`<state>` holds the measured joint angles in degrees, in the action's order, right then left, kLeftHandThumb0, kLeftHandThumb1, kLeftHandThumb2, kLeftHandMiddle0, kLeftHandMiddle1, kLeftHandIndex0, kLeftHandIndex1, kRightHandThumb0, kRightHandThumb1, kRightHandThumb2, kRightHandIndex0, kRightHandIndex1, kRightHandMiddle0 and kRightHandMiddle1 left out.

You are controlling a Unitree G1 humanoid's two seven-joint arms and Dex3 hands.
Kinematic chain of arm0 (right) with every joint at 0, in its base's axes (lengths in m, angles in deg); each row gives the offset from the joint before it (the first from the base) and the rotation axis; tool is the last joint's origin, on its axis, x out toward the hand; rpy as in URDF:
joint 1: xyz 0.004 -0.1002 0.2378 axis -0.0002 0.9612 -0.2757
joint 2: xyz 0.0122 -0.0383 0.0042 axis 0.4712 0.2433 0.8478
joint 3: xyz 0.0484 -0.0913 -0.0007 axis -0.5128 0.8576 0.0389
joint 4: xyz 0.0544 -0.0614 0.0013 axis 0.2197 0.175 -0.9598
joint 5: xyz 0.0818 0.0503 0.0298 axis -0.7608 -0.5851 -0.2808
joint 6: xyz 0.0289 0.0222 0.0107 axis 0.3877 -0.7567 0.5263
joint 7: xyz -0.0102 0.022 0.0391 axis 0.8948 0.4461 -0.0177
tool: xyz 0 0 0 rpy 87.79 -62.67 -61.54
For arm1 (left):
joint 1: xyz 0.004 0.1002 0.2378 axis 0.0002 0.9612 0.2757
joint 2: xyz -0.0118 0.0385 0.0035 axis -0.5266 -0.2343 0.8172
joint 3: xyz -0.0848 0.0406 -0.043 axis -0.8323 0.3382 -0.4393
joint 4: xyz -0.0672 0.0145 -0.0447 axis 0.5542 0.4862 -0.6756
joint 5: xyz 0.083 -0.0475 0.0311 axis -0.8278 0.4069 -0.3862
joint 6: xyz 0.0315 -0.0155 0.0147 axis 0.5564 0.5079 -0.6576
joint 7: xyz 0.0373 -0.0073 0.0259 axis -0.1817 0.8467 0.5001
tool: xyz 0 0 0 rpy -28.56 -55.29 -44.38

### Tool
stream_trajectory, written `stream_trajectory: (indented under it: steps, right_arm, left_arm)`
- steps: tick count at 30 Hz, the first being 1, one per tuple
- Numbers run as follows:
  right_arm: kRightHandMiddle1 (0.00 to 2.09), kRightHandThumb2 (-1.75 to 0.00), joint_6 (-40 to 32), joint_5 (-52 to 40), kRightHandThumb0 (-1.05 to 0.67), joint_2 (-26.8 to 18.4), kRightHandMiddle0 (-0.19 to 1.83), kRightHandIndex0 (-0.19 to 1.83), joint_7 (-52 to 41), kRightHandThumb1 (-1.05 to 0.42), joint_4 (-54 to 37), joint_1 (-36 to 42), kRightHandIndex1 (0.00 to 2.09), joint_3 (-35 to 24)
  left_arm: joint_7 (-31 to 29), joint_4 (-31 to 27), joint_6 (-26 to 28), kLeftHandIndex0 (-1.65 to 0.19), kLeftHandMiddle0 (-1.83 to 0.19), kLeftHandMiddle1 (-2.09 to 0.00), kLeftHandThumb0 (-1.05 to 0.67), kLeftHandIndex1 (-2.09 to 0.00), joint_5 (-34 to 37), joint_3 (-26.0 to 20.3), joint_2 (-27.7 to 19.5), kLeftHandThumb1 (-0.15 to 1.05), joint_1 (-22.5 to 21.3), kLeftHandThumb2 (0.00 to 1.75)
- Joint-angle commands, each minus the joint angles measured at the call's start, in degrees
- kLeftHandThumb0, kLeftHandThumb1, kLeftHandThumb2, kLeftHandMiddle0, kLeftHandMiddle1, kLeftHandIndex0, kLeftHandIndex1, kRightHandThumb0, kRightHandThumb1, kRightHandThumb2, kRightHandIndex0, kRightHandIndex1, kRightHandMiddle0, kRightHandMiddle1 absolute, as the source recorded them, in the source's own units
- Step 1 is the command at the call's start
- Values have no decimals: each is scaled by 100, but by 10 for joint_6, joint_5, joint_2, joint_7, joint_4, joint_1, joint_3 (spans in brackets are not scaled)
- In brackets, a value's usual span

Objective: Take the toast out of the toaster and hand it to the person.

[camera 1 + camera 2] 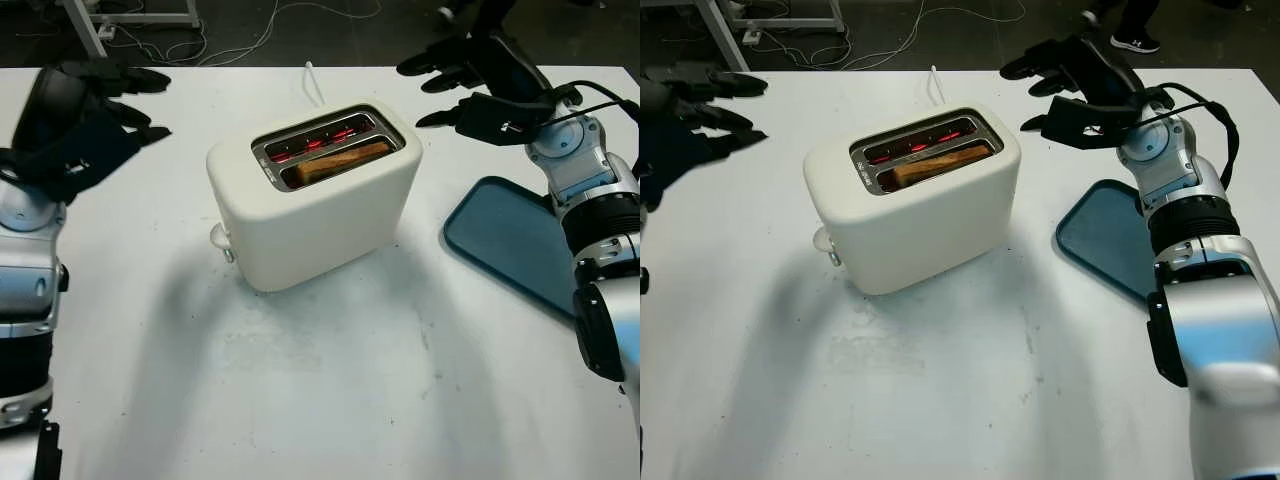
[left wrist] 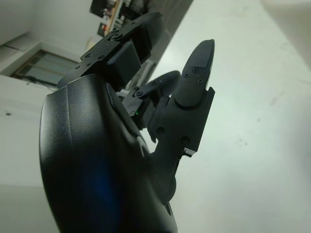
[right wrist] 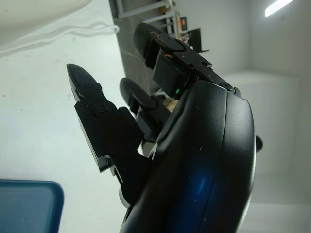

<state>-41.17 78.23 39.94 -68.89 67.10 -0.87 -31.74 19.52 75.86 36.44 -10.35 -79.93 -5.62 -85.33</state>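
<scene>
Both hands, left [image 1: 85,115] and right [image 1: 478,85], hang released beside the toaster [image 1: 315,195] mid-table, toast [image 1: 342,160] ungrasped; reaching in likely comes next.

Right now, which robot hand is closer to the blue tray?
The right robot hand. It hovers open above the table just beyond the blue tray, on the toaster's right. The left robot hand is open across the table, on the toaster's far side.

We see even, bright overhead light on the white table [image 1: 330,400]. The toaster [image 1: 315,195] casts a soft shadow toward 7 o'clock, and its slots glow red. A ceiling lamp [image 3: 278,7] flares at 1 o'clock behind the right hand [image 3: 160,141]. Both wrist backgrounds look blurred.
</scene>
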Motion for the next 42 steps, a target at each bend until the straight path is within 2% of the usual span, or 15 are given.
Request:
stream_trajectory:
  steps: [1,17,26,38,42]
  right_arm:
    - [1,0,12,1,-14,2,83,92,5,-65,3,5,2,2]
    - [1,0,36,-3,-18,-4,85,94,-1,-64,13,8,2,7]
    - [1,0,51,-9,-20,-10,85,94,-6,-65,7,13,2,2]
    - [2,-1,54,-15,-21,-13,88,100,2,-69,-19,29,4,-11]
    - [2,0,50,-16,-15,-15,91,104,8,-69,-34,38,5,-16]
  left_arm:
    - [1,-14,7,-80,-73,-59,-23,-16,-8,5,3,84,-2,1]
    - [2,-27,6,-82,-72,-69,-27,-16,-6,6,16,85,2,1]
    - [3,-13,-16,-83,-71,-74,-21,-16,-2,3,16,85,-2,0]
    - [5,-29,-2,-84,-67,-77,-13,-16,-3,-6,17,86,8,1]
    - [5,-27,-5,-84,-66,-77,-13,-15,-2,-13,17,86,15,1]
